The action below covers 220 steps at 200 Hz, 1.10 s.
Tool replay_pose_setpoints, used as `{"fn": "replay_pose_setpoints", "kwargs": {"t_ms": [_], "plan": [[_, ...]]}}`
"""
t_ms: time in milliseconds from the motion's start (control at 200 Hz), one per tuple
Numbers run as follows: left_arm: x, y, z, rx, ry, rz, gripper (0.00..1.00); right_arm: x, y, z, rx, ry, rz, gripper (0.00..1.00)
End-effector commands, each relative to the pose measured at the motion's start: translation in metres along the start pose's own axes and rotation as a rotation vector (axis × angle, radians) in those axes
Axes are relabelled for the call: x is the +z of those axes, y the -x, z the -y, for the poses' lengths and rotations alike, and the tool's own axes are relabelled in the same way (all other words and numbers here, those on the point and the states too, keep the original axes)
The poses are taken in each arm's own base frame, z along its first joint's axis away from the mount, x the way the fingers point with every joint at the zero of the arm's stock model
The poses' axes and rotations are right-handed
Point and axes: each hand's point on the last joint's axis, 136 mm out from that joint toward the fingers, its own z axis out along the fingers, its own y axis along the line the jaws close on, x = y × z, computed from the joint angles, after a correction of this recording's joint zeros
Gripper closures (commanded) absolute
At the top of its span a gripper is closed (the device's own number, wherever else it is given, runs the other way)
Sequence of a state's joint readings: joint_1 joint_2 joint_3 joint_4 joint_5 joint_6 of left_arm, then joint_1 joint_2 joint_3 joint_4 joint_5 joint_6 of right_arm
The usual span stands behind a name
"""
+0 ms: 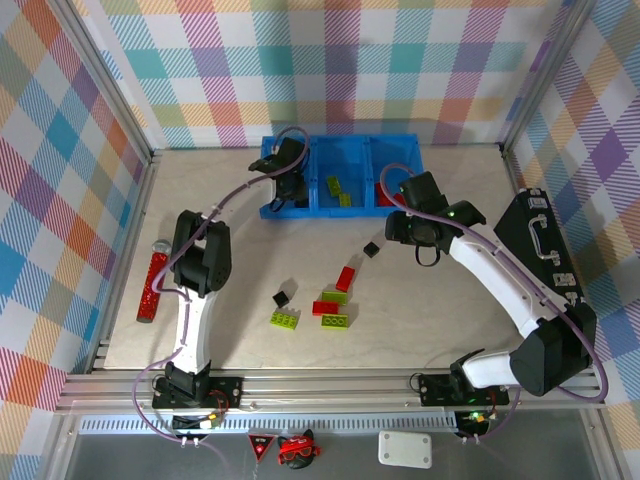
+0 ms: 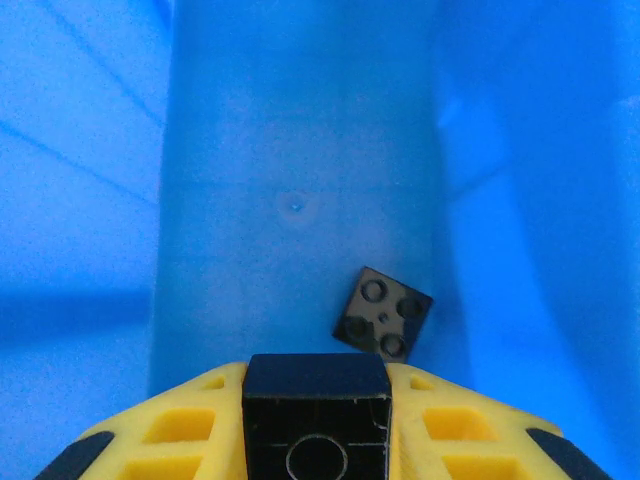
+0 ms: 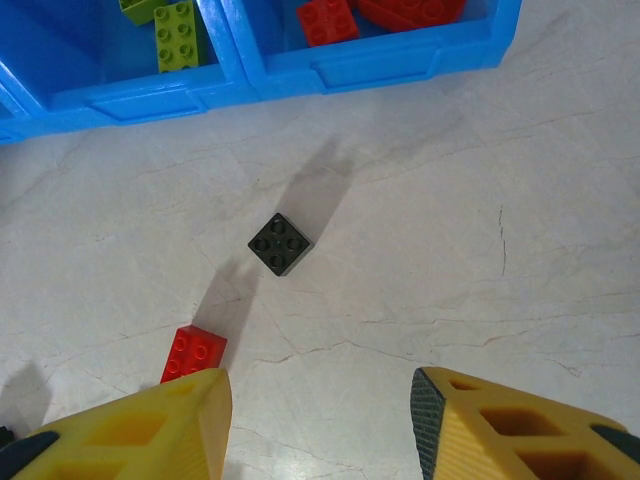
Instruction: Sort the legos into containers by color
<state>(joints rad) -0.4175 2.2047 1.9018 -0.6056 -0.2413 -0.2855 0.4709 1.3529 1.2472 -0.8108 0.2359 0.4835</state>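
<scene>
Your left gripper (image 2: 316,385) hangs over the bin's (image 1: 345,143) left compartment (image 2: 290,150), jaws clenched on a black lego (image 2: 316,435). I judge the drop is in hand: release it beside the second lego (image 2: 383,314), which lies studs up. Your right gripper (image 3: 320,425), jaws released, hovers above a square lego (image 3: 280,243) on the worktop (image 3: 500,250) in front of the bin. It is studs up, has no long axis, and its corners sit diagonal to the jaws.

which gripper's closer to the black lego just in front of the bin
Right. The right gripper hangs open near the black lego; the left gripper is over the bin's left compartment, gripping another black brick.
</scene>
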Motion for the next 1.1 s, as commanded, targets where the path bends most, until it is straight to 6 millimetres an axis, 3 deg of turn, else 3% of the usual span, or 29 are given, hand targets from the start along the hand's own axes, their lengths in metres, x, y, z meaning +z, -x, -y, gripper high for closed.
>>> {"fn": "replay_pose_setpoints", "kwargs": {"t_ms": [0,255,475,590,855,1095], "plan": [[0.016,0.015,-0.008,0.004,0.034,0.038,0.71,-0.013,0.008,0.002,0.017,-0.004,0.028,0.48],[0.044,0.005,-0.009,0.005,0.061,0.001,0.7,-0.009,0.006,0.001,0.019,-0.003,0.014,0.48],[0.048,0.002,-0.008,0.01,0.056,-0.006,0.57,-0.008,0.007,0.0,0.022,0.0,0.013,0.48],[0.041,0.006,-0.007,0.008,0.048,0.003,0.52,-0.007,0.008,-0.003,0.025,0.007,0.011,0.48],[0.014,0.01,-0.01,0.001,0.03,0.021,0.53,-0.003,0.007,-0.01,0.022,0.029,-0.008,0.49],[-0.013,-0.01,-0.018,-0.017,0.001,-0.012,0.54,0.007,-0.001,-0.019,0.021,0.044,-0.054,0.51]]}}
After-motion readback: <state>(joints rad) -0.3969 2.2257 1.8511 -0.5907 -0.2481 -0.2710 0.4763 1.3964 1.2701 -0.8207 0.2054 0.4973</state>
